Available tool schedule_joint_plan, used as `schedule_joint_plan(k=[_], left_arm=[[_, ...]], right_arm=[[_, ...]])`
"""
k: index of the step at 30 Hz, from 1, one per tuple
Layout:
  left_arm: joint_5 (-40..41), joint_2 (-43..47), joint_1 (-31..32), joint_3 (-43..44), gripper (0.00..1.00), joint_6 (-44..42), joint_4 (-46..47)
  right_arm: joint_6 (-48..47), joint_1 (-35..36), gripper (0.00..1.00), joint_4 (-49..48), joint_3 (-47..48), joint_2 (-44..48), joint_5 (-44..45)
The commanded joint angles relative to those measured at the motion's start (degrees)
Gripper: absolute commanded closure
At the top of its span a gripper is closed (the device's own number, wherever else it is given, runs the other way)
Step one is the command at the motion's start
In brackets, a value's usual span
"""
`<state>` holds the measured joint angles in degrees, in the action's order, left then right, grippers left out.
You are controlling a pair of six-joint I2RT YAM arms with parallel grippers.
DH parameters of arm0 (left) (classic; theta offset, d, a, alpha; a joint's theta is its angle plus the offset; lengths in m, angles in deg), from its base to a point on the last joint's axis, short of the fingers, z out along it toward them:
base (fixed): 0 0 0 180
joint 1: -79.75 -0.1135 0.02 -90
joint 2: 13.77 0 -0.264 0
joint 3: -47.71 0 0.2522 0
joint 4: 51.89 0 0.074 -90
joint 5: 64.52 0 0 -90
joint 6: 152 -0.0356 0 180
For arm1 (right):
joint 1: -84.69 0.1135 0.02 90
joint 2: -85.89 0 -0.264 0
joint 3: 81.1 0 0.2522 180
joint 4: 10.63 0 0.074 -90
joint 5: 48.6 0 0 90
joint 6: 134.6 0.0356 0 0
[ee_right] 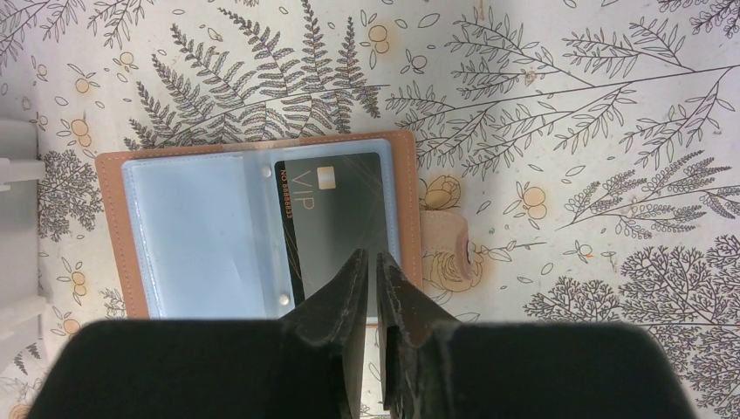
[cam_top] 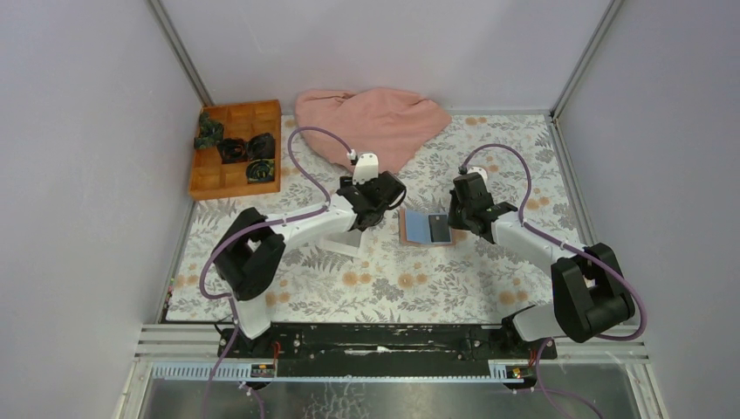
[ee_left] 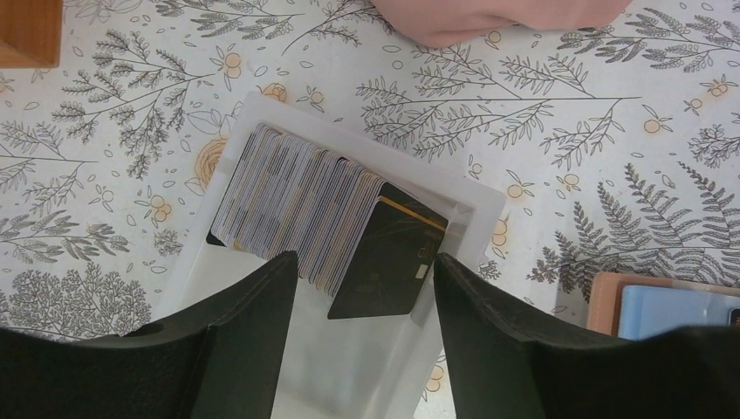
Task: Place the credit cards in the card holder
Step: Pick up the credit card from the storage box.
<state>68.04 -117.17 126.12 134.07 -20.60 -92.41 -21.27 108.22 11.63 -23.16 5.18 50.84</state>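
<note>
Left gripper [ee_left: 365,262] jaws apart over the fanned credit cards [ee_left: 288,205] in the white tray [ee_left: 476,205], likely lining up a pick. Right gripper [ee_right: 373,257] nearly together above the right edge of the open card holder [ee_right: 109,227], not touching it. One dark card [ee_right: 336,209] is in a sleeve.

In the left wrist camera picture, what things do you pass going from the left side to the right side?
orange wooden box → white tray → brown card holder
</note>
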Motion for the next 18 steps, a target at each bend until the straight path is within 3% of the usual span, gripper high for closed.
schedule_joint_plan(k=[1, 18], left_arm=[[3.78, -1.1, -0.4, 2.27, 0.33, -0.03, -2.5], [6.74, -2.32, -0.4, 3.74, 0.32, -0.55, -7.52]], right_arm=[[-0.74, 0.41, 0.84, -1.35, 0.2, 1.69, -0.01], [-0.44, 0.43, 0.84, -2.38, -0.44, 1.51, 0.14]])
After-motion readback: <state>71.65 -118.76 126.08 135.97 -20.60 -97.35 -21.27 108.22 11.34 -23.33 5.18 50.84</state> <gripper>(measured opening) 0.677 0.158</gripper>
